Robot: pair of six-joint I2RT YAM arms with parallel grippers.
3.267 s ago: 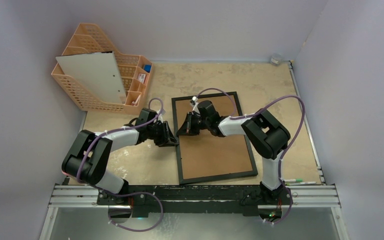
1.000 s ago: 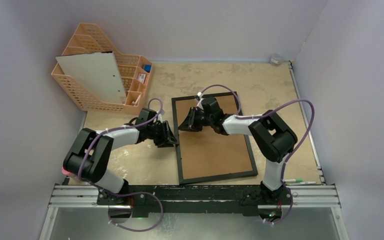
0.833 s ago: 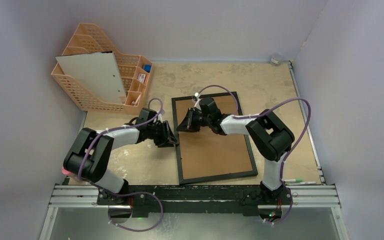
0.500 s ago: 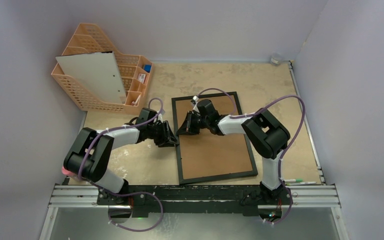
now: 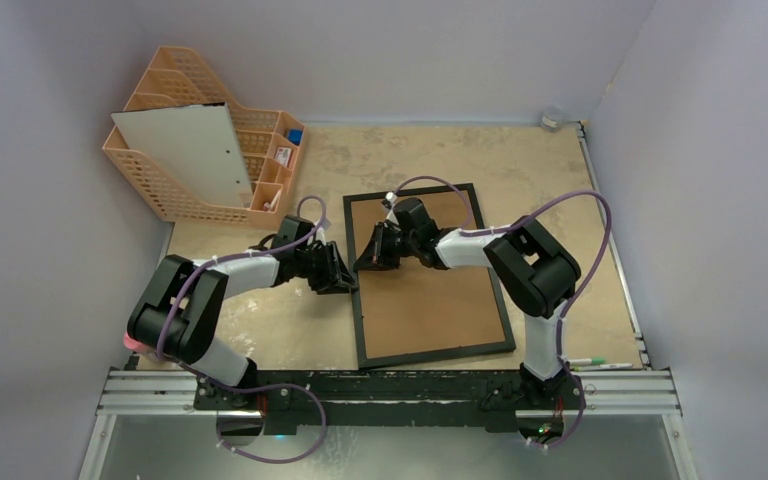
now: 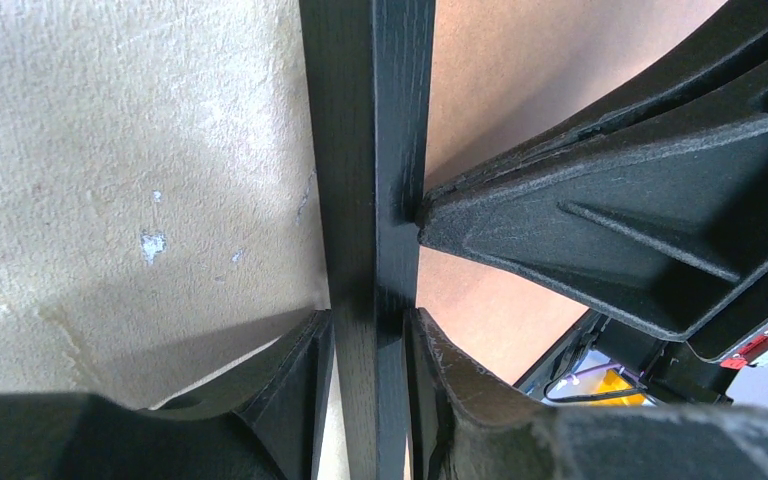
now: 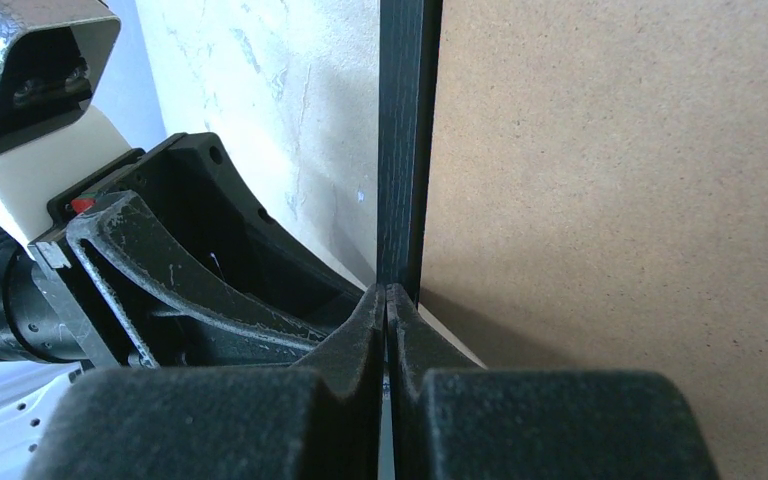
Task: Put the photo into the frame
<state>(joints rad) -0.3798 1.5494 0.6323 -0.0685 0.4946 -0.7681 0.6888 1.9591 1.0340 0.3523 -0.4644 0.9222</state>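
Observation:
The frame (image 5: 430, 300) lies back up on the table, a thin black border around a brown board. My left gripper (image 5: 345, 281) is at its left edge. In the left wrist view the jaws (image 6: 370, 400) are shut on the black border bar (image 6: 370, 150), one finger on each side. My right gripper (image 5: 367, 262) reaches across the board to the same left edge, just beyond the left gripper. Its fingertips (image 7: 387, 300) are pressed together, with nothing visible between them, at the inner side of the border (image 7: 405, 130), beside the brown board (image 7: 610, 180). The photo is out of view.
An orange basket organiser (image 5: 175, 195) stands at the far left with a white board (image 5: 195, 150) leaning in it. Pens (image 5: 595, 363) lie at the near right edge. A small round object (image 5: 553, 118) sits in the far right corner. Grey walls enclose the table.
The right gripper has kept its jaws shut and shifted slightly nearer along the frame's left edge. The left gripper and the frame have stayed in place.

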